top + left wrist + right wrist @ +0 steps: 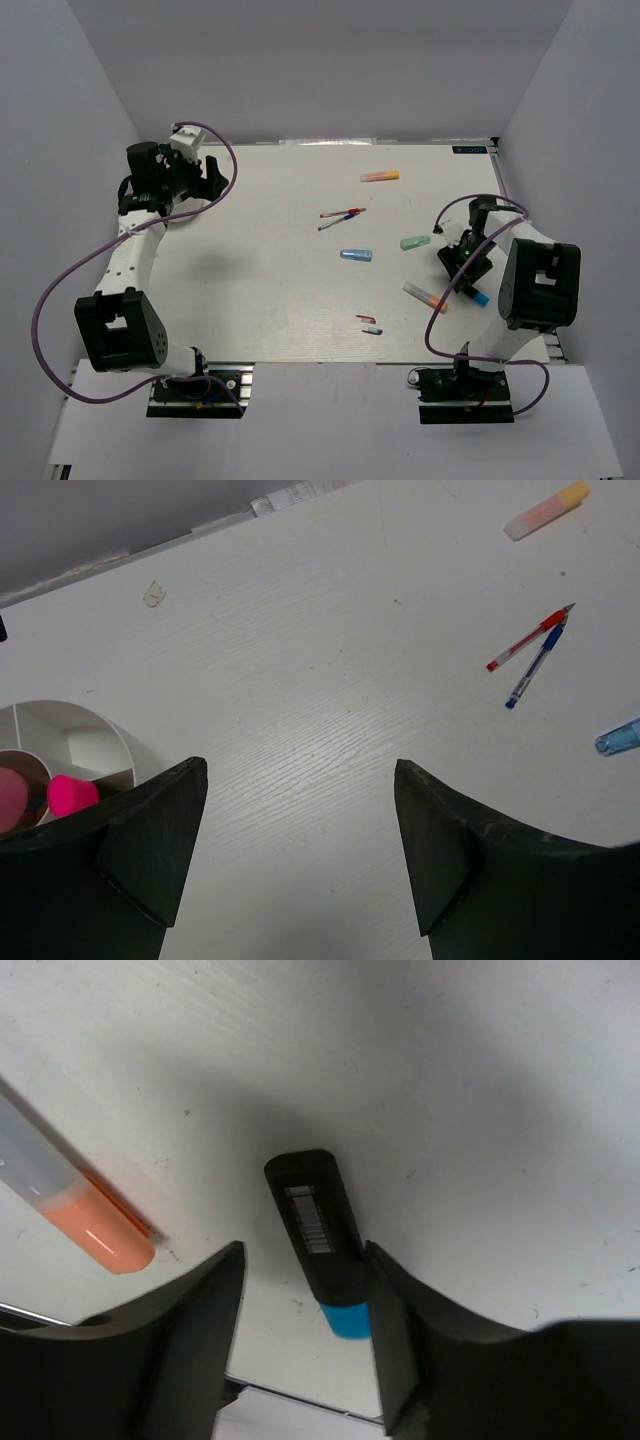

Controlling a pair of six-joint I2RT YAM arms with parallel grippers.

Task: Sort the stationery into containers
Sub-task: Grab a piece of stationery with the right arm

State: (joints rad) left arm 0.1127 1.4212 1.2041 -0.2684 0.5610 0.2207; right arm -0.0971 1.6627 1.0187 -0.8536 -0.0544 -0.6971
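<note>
The right claw is spread around a black marker with a blue cap lying on the table — one finger is set against its side, and a gap is left at the other. An orange-capped marker is seen just beside. The left claw is held wide open above the table — the white bowl, with pink pieces inside, is found by its left finger.

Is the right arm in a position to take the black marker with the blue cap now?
Probably yes. The open right tool straddles the black marker, one finger on each side. The orange-capped marker lies apart to one side and does not seem to block it.
</note>
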